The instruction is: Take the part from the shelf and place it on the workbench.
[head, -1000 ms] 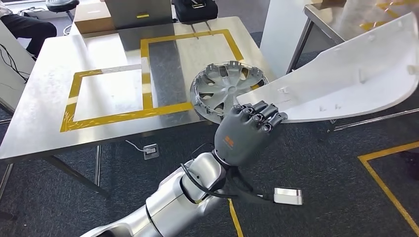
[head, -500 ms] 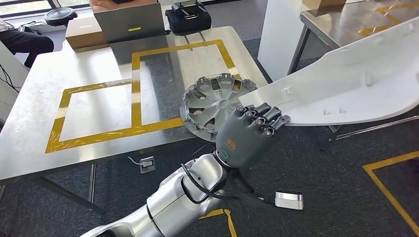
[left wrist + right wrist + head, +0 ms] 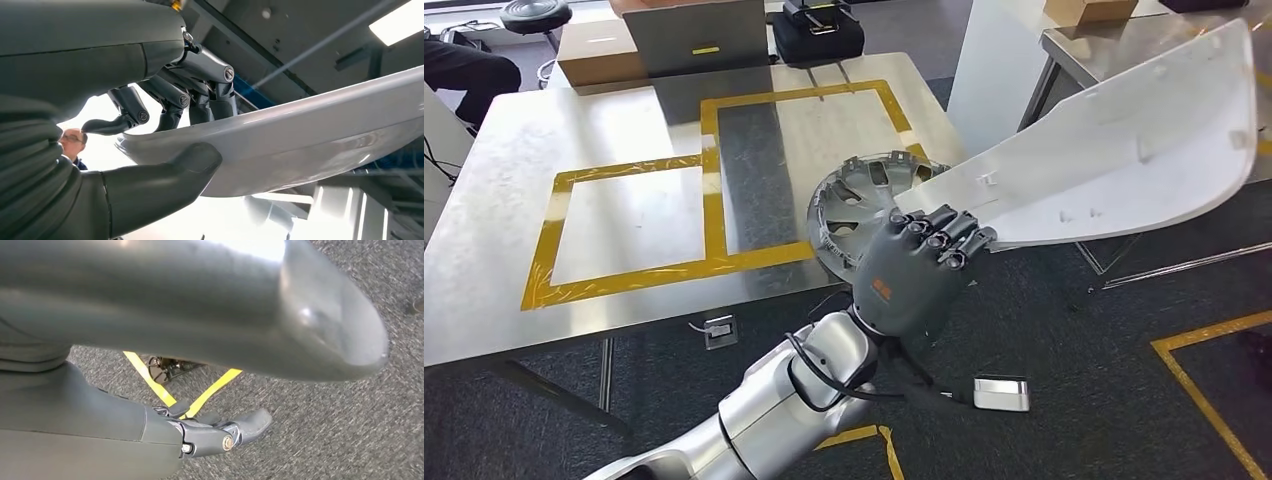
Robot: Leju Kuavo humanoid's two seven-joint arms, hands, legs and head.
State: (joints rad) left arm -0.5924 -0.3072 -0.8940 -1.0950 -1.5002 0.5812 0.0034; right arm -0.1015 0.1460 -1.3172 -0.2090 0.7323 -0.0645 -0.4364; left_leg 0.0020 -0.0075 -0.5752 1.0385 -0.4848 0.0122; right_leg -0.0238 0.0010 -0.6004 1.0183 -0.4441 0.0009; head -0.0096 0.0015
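White and long, the part (image 3: 1114,150) is up in the air, held by the robot's left hand (image 3: 914,270). The fingers (image 3: 939,235) curl over the top of its narrow end, and the wrist view shows the thumb (image 3: 165,180) pressing from underneath, so the hand is pinching that end tight.

From the fingers the part stretches away to the right and a bit upward, with its wide end far out past the desk (image 3: 504,240), over the dark floor. Just the held tip hangs above the desk's near right corner, right over a grey wheel cover (image 3: 854,205) lying there.

Yellow tape boxes (image 3: 714,190) mark spots further toward the left side of the desk. I think the arm needs to swing the long part left across the desk and miss the wheel cover.

The right hand (image 3: 220,437) hangs low over the carpet, fingers loosely curled and holding nothing.
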